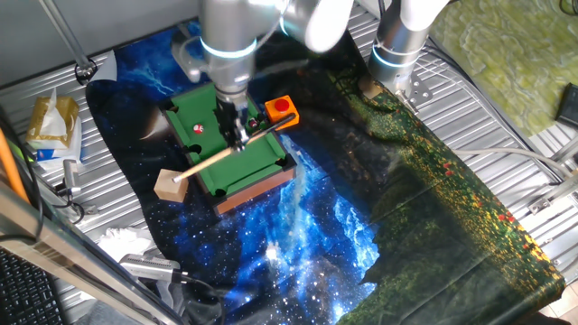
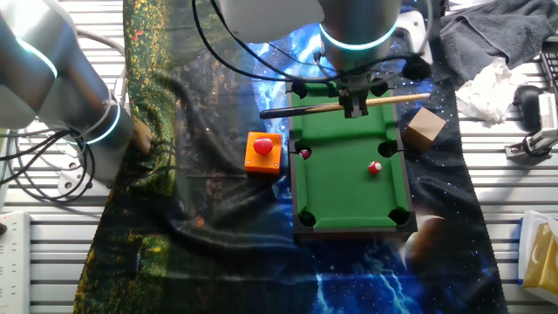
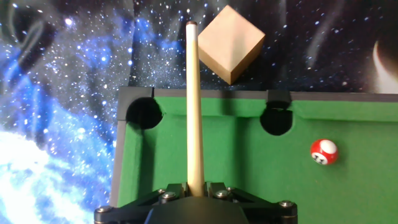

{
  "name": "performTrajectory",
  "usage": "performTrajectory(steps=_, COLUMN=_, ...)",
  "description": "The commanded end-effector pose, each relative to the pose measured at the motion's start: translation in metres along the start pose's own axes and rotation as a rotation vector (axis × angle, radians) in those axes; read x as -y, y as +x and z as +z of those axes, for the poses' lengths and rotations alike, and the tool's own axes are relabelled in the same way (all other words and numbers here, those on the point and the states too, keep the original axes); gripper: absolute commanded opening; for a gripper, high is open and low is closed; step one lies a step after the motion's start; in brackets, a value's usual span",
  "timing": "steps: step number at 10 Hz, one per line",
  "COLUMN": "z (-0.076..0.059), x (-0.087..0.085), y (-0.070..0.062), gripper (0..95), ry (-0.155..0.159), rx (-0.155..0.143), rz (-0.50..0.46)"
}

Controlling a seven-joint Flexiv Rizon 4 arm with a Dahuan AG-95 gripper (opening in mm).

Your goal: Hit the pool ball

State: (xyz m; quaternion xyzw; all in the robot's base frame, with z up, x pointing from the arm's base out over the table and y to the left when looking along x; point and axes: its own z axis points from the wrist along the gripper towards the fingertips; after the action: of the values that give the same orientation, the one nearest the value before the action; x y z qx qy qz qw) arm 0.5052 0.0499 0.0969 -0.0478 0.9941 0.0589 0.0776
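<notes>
Cue stick (image 2: 349, 105) is clamped between the fingers of the gripper (image 2: 353, 108), lying across the pool table (image 2: 349, 187). Pool ball (image 2: 374, 167) sits on the felt near 1 side pocket, apart from the cue. Judged light, hard, free-rolling; to be struck, not gripped.

Pool ball (image 2: 374, 167) lies on pool table (image 2: 340, 187), button (image 2: 262, 151) beside.
</notes>
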Motion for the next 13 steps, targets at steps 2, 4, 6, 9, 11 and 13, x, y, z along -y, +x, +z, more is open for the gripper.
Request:
performTrajectory(steps=2, z=0.009, x=0.001, y=0.001, gripper=0.0, ry=0.005, rx=-0.008, rz=-0.026)
performTrajectory(steps=4, z=0.013, x=0.002, y=0.001, gripper=0.0, ry=0.01, rx=-0.013, rz=-0.028)
performTrajectory(steps=6, z=0.016, x=0.002, y=0.002, gripper=0.0, ry=0.012, rx=-0.012, rz=-0.03)
performTrajectory(steps=9, z=0.018, x=0.002, y=0.003, gripper=0.0, ry=0.014, rx=-0.012, rz=-0.032)
performTrajectory(steps=11, z=0.02, x=0.002, y=0.003, gripper=0.0, ry=0.016, rx=-0.012, rz=-0.03)
performTrajectory(steps=13, z=0.02, x=0.002, y=0.003, gripper=0.0, ry=0.017, rx=-0.011, rz=-0.032)
